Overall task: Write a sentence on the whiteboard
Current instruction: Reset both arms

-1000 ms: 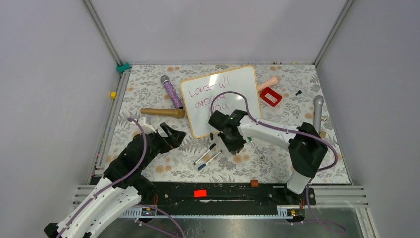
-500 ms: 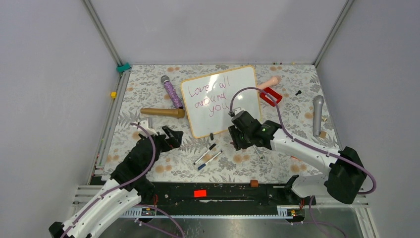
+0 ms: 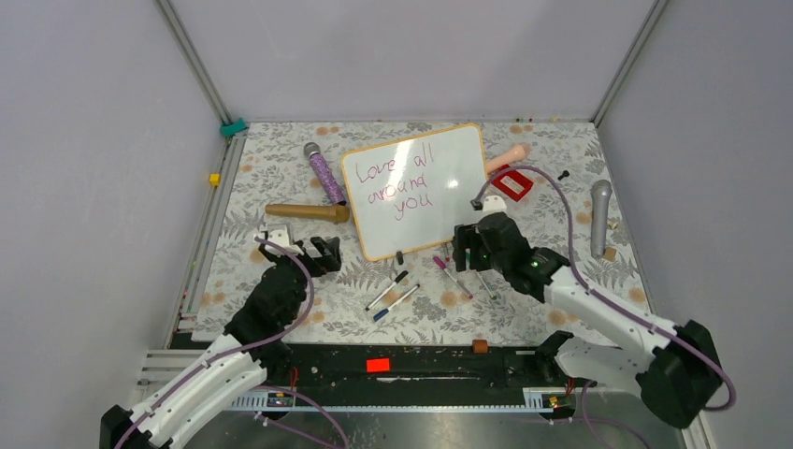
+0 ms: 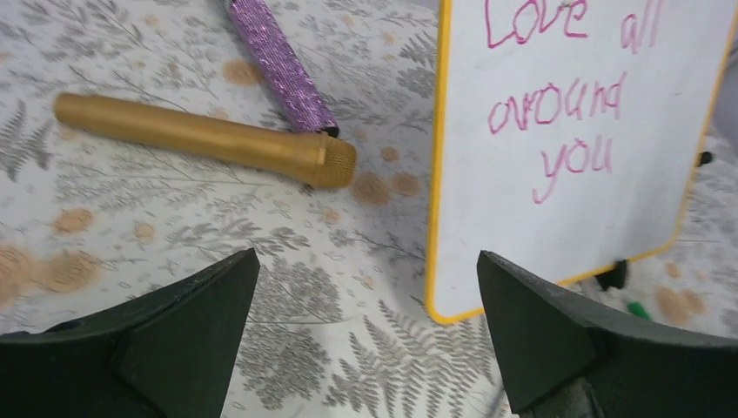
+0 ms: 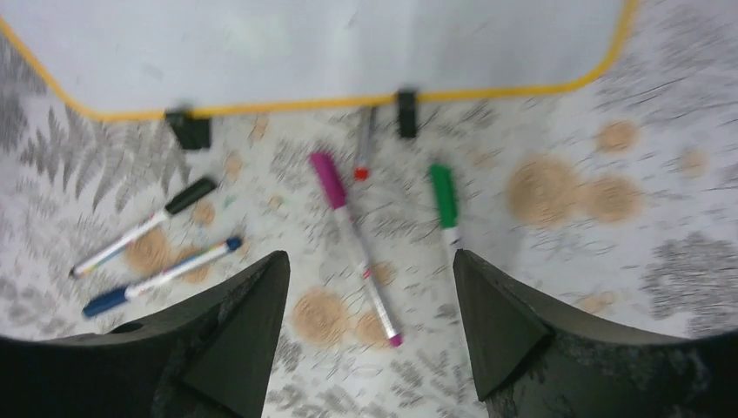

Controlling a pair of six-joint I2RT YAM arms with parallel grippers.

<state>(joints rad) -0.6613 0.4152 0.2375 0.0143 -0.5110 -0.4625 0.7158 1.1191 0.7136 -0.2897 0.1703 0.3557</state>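
Note:
The whiteboard (image 3: 439, 201) lies tilted on the floral mat, orange-framed, with two black clips on its near edge. The sentence (image 3: 397, 182) reads "Love all around you" in pink cursive over three lines; it shows again in the left wrist view as the sentence (image 4: 557, 113) on the whiteboard (image 4: 661, 174). My right gripper (image 3: 472, 247) hovers open just near of the board's lower right corner. A pink-capped marker (image 5: 352, 244) lies loose on the mat below the open right gripper (image 5: 370, 261). My left gripper (image 3: 316, 251) stands open and empty left of the board, seen as the left gripper (image 4: 365, 261).
A green marker (image 5: 444, 200), a thin red-tipped pen (image 5: 364, 144), a black marker (image 5: 144, 231) and a blue marker (image 5: 161, 277) lie near the board's near edge. A gold microphone (image 3: 309, 212), purple microphone (image 3: 324, 175), grey microphone (image 3: 598, 217) and red frame (image 3: 511, 181) surround it.
My right gripper has opened and moved toward the board's near edge; the pink marker now lies on the mat. The left arm has shifted slightly.

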